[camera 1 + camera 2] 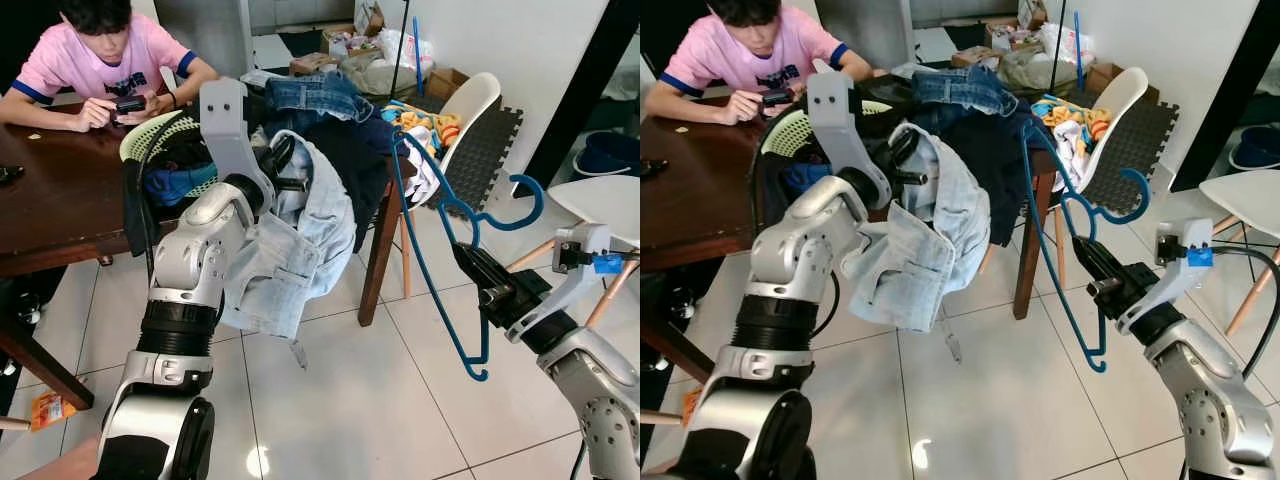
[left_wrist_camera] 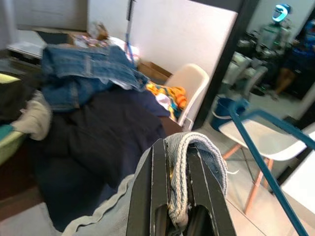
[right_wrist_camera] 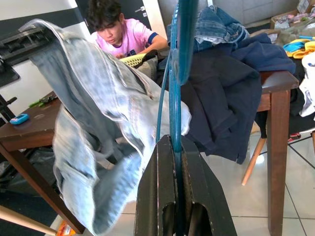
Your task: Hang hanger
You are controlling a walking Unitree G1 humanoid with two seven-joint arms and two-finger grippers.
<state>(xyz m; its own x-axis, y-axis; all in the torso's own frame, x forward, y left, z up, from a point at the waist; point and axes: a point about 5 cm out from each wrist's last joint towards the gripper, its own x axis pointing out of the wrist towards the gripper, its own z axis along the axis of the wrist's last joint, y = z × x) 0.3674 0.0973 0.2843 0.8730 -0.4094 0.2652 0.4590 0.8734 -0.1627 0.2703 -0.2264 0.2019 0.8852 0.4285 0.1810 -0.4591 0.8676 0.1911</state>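
A light blue denim garment (image 1: 290, 250) hangs in the air in front of the table, with my left gripper (image 1: 283, 170) shut on its edge (image 2: 184, 167). To its right my right gripper (image 1: 470, 268) is shut on a blue plastic hanger (image 1: 425, 240), held upright with its hook (image 1: 515, 205) pointing right. In the right wrist view the hanger's bar (image 3: 174, 98) runs up between the fingers (image 3: 197, 191), and the garment (image 3: 98, 128) hangs just beyond it. Hanger and garment stay a little apart.
A dark wooden table (image 1: 60, 210) carries a pile of jeans and dark clothes (image 1: 330, 120) and a green laundry basket (image 1: 160, 135). A person in a pink shirt (image 1: 95, 60) sits behind it. White chairs (image 1: 470, 100) stand right, above the tiled floor (image 1: 340, 400).
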